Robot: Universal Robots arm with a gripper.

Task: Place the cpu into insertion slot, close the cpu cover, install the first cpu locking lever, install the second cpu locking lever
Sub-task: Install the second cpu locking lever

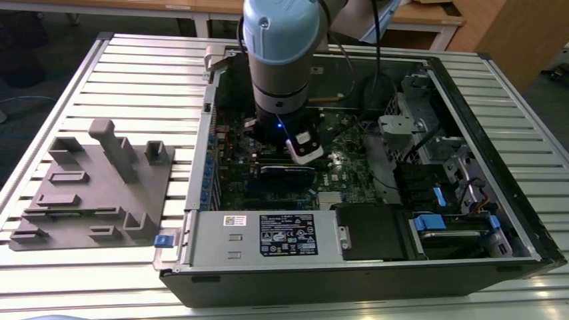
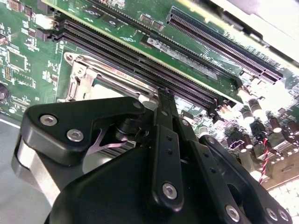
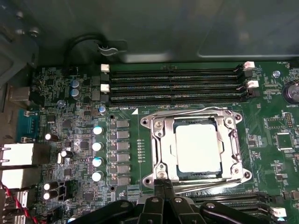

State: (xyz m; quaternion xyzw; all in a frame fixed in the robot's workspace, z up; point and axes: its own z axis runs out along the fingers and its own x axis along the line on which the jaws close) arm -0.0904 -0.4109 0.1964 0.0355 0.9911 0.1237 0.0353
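Note:
In the first wrist view the cpu point(image 3: 198, 148), a pale silver square, lies flat in the insertion slot point(image 3: 237, 122) on the green motherboard. The cpu cover point(image 3: 161, 140), a silver frame, lies down around the chip. Thin wire levers run along two opposite sides of the socket point(image 3: 187, 112) point(image 3: 212, 185). My gripper point(image 3: 163, 184) has its two black fingers pressed together, tips at the socket's edge by one corner. The second wrist view shows the same shut fingers point(image 2: 164, 100) meeting just beside the socket's metal frame point(image 2: 88, 77). In the exterior view the gripper point(image 1: 302, 152) is low inside the open computer case.
Long black memory slots point(image 3: 177, 84) run along one side of the socket, and a row of capacitors point(image 3: 97, 154) stands on another. Case walls point(image 1: 462, 120), drive bays and the power supply point(image 1: 266, 233) surround the board. A grey fixture block point(image 1: 98, 187) sits at the exterior view's left.

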